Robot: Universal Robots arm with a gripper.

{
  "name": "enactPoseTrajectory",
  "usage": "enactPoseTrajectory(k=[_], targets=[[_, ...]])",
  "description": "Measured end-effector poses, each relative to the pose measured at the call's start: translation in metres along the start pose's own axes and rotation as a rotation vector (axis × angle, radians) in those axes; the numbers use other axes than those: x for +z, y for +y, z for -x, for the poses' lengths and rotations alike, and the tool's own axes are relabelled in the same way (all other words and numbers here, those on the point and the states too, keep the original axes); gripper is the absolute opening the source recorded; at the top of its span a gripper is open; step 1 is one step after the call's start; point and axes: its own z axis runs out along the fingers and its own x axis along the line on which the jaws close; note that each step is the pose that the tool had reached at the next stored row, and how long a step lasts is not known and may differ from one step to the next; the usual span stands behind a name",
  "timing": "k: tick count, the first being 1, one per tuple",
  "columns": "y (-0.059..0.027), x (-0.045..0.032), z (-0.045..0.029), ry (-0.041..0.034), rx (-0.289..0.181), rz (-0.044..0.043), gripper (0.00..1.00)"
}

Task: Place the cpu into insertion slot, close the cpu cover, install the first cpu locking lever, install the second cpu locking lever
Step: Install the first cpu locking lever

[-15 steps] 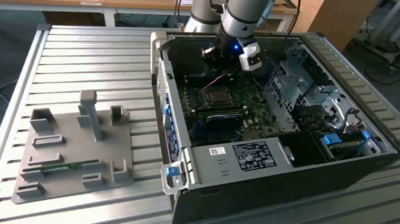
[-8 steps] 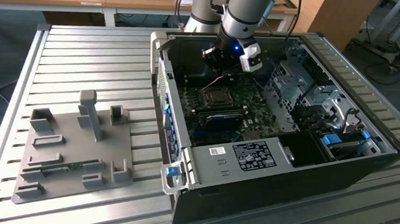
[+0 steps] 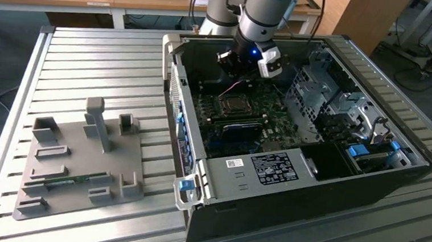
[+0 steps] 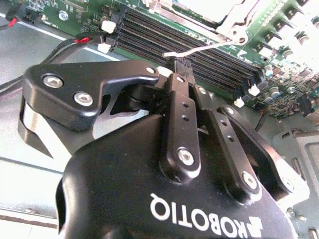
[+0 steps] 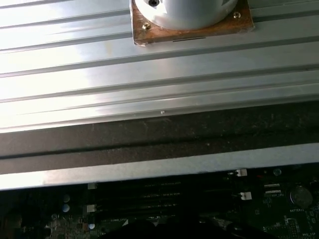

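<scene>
Exterior view: the computer case (image 3: 309, 204) lies open on the slatted surface (image 3: 105, 73), with the motherboard (image 3: 235, 128) and a metal drive cage (image 3: 332, 95) inside it. Outside the case, on the exterior view's left, a grey holder tray (image 3: 54, 205) has a memory stick (image 3: 63, 180) lying in one of its slots. The arm (image 3: 261, 16) reaches down into the case. Anyone see what the gripper's doing? (poster A)

Second wrist view has it. The gripper (image 4: 180, 63) looks pressed together, tips meeting with no gap I can make out. A thin silvery locking lever (image 4: 199, 49) ends right at the tips, but I can't tell if it's actually pinched or just touching. (poster B)

And the chip? (poster A)

The cpu (image 4: 204, 6) is in its socket on the motherboard inside the case. The cpu cover (image 4: 227, 27) frames it and looks laid flat. The black memory slots (image 4: 164, 35) run between it and the gripper, so near but apart. (poster B)
</scene>
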Motion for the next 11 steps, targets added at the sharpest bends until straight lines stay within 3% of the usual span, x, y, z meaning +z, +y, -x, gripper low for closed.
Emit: enactPoseTrajectory(k=[4,11], targets=[[0.0001,0.0003,-0.0045,0.0004,0.0,0.0106,0.11],[-0.0002,0.0001,-0.0082,-0.0036,-0.001,0.0113,0.11]])
